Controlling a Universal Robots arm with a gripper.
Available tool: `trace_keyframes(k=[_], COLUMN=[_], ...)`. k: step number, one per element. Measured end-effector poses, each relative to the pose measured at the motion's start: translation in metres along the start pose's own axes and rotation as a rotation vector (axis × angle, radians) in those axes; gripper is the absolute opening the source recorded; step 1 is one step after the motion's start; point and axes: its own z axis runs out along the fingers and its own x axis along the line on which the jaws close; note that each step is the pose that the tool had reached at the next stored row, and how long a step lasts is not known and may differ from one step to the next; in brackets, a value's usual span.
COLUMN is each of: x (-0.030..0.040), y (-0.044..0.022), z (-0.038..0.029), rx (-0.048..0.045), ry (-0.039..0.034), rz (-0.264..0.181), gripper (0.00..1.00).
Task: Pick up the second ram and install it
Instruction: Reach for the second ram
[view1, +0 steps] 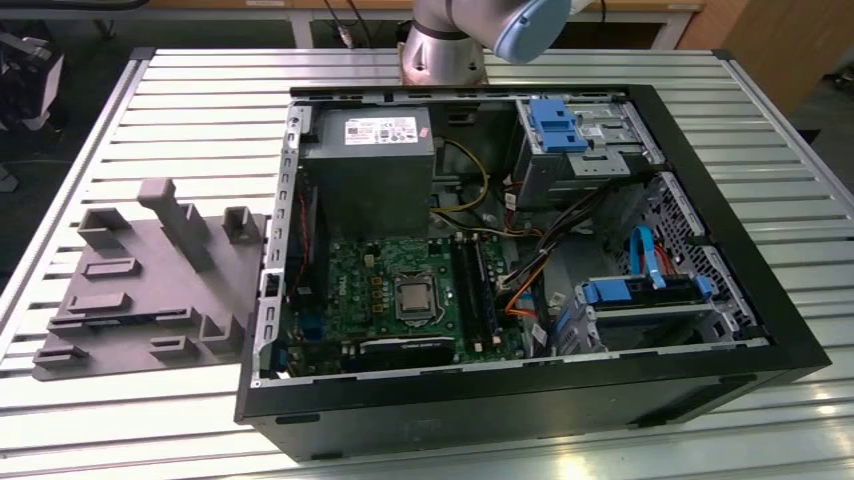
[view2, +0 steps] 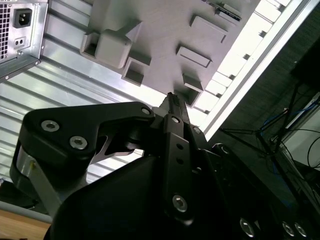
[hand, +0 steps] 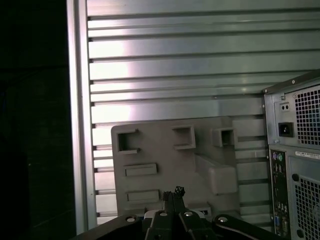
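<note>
Slatted metal table carries everything and spreads out beneath the gripper in both wrist views. Largest on it is the open black case, lying on its side with the board and its long black slots exposed. The case's rear panel stands off to one side of the gripper, well apart from the fingertips. In the exterior view the arm rises beyond the case. A gray fixture with upright posts lies flat on the table just beside the case. It sits below and ahead of the gripper, which hangs above it without touching. The gripper's two fingers are pressed together at the tips, with nothing seen between them. The ram appears to be the thin dark strip lying flat on the fixture, past its low rectangular pads. In the second wrist view this strip lies ahead of the fingertips and well apart from them.
</note>
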Motion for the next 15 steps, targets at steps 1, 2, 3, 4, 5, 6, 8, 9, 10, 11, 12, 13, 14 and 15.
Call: trace_keyframes(k=[1, 2, 3, 4, 5, 6, 8, 9, 10, 11, 12, 13, 14, 15], x=[0.0002, 0.0005, 0.0009, 0.0012, 0.0015, 0.0018, 0.0022, 0.0023, 0.0024, 0.0023, 0.0023, 0.0023, 0.0023, 0.0023], y=[-0.0001, -0.0001, -0.0002, -0.0003, -0.0004, -0.0005, -0.0009, -0.0011, -0.0016, -0.0021, -0.0026, -0.0031, -0.0038, -0.0045], z=[0.0002, 0.0004, 0.0005, 0.0007, 0.001, 0.0013, 0.0021, 0.0024, 0.0029, 0.0034, 0.0039, 0.0045, 0.0052, 0.0059], rx=[0.0001, 0.0, 0.0, 0.0001, 0.0, 0.0, 0.0, 0.0, 0.0, 0.0001, 0.0, 0.0001, 0.0, -0.0001], ry=[0.0001, 0.0, 0.0001, 0.0001, 0.0, 0.0, -0.0001, 0.0, 0.0001, 0.0001, 0.0001, 0.0001, 0.0, 0.0], rz=[0.0, 0.0, 0.0, 0.0, 0.0, 0.0, 0.0, 0.0, 0.0, 0.0, 0.0, 0.0, 0.0, 0.0], gripper=[0.11, 0.11, 0.11, 0.11, 0.11, 0.11, 0.11, 0.11, 0.11, 0.11, 0.11, 0.11, 0.11, 0.11])
